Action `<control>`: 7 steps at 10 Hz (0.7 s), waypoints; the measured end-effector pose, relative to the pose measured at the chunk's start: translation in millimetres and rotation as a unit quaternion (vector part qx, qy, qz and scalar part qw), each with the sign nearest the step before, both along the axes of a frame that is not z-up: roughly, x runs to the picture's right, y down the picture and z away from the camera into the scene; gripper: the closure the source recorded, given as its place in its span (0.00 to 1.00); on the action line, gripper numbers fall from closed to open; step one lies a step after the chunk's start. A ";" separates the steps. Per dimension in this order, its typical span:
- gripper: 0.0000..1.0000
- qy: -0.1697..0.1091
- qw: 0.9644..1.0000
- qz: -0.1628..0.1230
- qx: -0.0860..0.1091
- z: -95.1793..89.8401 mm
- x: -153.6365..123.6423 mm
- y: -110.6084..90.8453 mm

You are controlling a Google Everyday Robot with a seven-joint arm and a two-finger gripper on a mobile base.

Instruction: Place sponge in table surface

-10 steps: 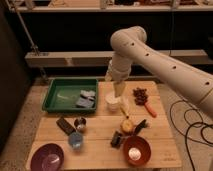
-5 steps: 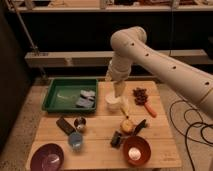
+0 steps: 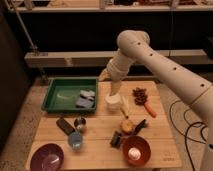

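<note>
My hand (image 3: 114, 102) hangs at the end of the arm (image 3: 150, 55) over the worktop (image 3: 100, 129), just beside the right rim of the green tray (image 3: 60, 100). Its fingers are spread apart and I see nothing between them. The sponge (image 3: 89, 93), as I judge it, is the small pale-blue block at the right end of that tray, lying against the bigger grey-blue rag (image 3: 83, 103). The two run together, so I cannot tell whether it sits on the rag or beside it. The job looks not yet begun, since the sponge has to be lifted out first.

The step in hand is the reach and the grip. I want to swing left over the tray wall with height to spare, then come straight down on the block with a finger on either side. The rag is the trap: if a finger lands on it, I will drag cloth up with the sponge. The block looks soft, so a light squeeze should hold it, and I should close only once I am low around it. For the set-down, the bare planks between the metal cup (image 3: 80, 122) and the yellow fruit (image 3: 127, 126) look like the roomiest spot nearby.
</note>
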State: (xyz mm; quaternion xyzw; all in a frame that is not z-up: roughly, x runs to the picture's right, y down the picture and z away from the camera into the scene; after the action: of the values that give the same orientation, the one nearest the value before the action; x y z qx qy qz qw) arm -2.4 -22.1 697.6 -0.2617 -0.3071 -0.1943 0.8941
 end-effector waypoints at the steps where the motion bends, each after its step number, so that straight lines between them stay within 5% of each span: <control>1: 0.35 -0.051 0.999 0.002 -0.007 7.7 -30.1 -2.2; 4: 0.35 -0.137 0.991 -0.010 -0.004 20.2 -93.5 -4.2; 7: 0.35 -0.139 0.989 -0.032 0.045 37.0 -126.2 16.7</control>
State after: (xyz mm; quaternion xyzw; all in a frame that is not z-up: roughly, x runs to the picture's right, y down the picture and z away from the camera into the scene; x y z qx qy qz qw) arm -128.6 -5.3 734.6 -0.2019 -0.4105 -0.2712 0.8469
